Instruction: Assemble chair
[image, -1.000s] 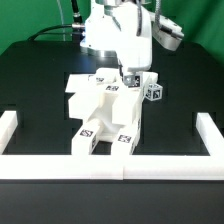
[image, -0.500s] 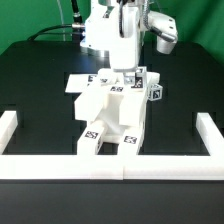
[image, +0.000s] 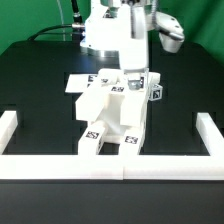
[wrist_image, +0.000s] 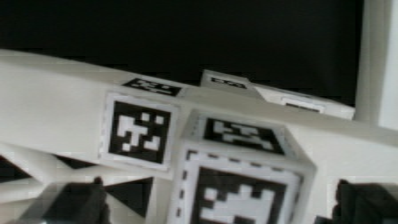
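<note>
**Desk:** Here, in the exterior view, where does the chair sit?

**Photographer:** The half-built chair (image: 108, 112) fills the centre of the frame on the black table (image: 40, 90). It is a chunky white stack bearing square tags. Its long axis runs from mid-frame down toward the front border rail (image: 110, 168), and two tagged ends point at that rail.

**Desk:** And the arm?

**Photographer:** The gripper (image: 136, 80) hangs over the far end of the chair, at upper centre, pointing straight down. A small tagged block (image: 153, 93) stands just beside it on the exterior view's right, against the chair's upper corner. Whether that block is joined to the chair I cannot tell, and from this camera the jaws are too small to read.

**Desk:** The wrist view, then.

**Photographer:** It is close and blurred, showing white parts with several tags facing the lens. One dark finger (wrist_image: 75, 200) stands off from a tagged part (wrist_image: 240, 192), with a pale gap between them. The jaws look apart and hold nothing. I cannot say whether this part is the same as the small block seen from outside.

**Desk:** What does the coming move turn on?

**Photographer:** In my judgement, on that part lying directly below the jaws, between the fingers. The rest of the chair stretches away from the gripper toward the rail, so any grasp or push would act on the far end alone.
</note>
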